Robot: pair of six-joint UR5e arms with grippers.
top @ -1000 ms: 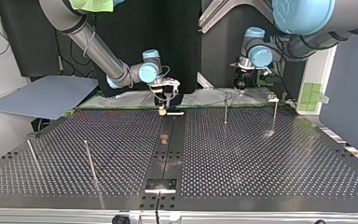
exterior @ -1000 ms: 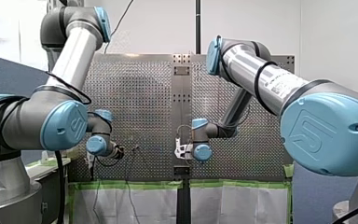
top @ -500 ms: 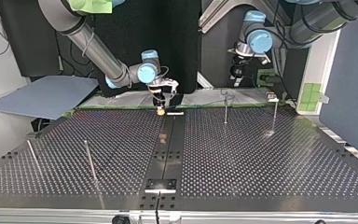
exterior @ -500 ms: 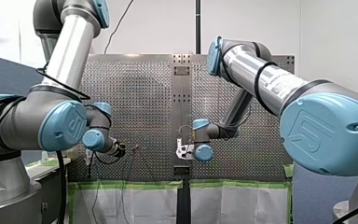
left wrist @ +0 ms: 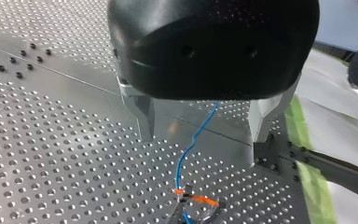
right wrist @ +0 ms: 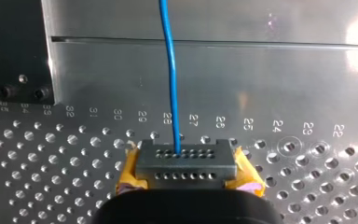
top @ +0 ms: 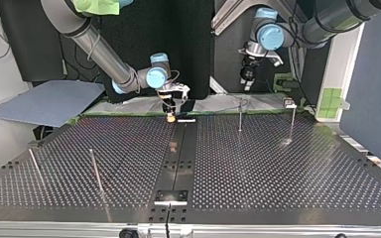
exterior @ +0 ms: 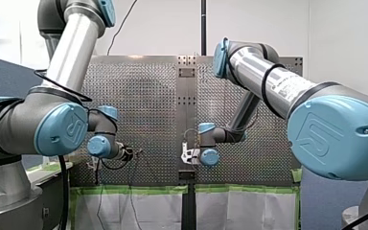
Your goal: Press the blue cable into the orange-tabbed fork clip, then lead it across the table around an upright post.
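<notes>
The perforated table (top: 278, 168) fills the top view. My right arm (top: 104, 52) comes in at that view's left and holds the right gripper (top: 171, 115) low over the middle of the table's far edge. My left arm (top: 327, 22) comes in at the right, and the left gripper (top: 248, 79) hangs well above that edge. Thin upright posts (top: 239, 116) stand on the table. In the right wrist view the yellow pads (right wrist: 246, 172) clamp a grey block (right wrist: 186, 163) with rows of holes, and the blue cable (right wrist: 170, 70) runs ahead from it. In the left wrist view the metal fingers (left wrist: 144, 116) stand wide apart, gripping nothing; the cable passes below and between them into the orange-tabbed clip (left wrist: 196, 201) ahead
</notes>
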